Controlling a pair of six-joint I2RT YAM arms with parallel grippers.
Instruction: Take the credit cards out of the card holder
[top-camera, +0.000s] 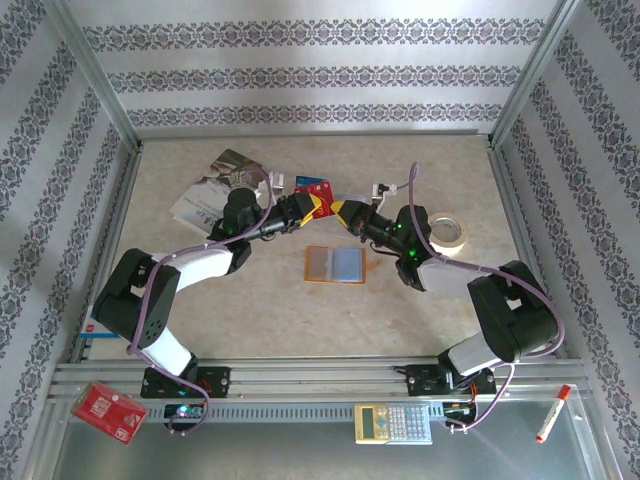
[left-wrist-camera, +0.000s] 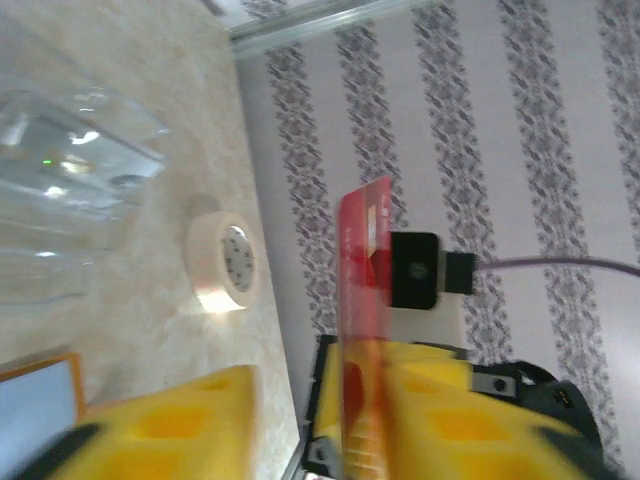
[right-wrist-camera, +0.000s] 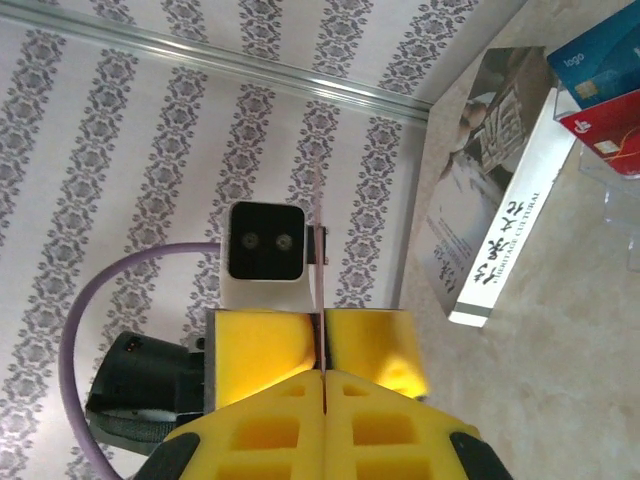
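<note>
Right tool tight on red card

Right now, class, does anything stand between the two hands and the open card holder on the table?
Nothing visible does: the card holder lies open on the bare table, apart from both hands. But the right hand is shut on a card, which sits between the parted fingers of the left hand.

You have: tape roll right of centre | calculator bottom centre | red packet bottom left | marker bottom right
</note>
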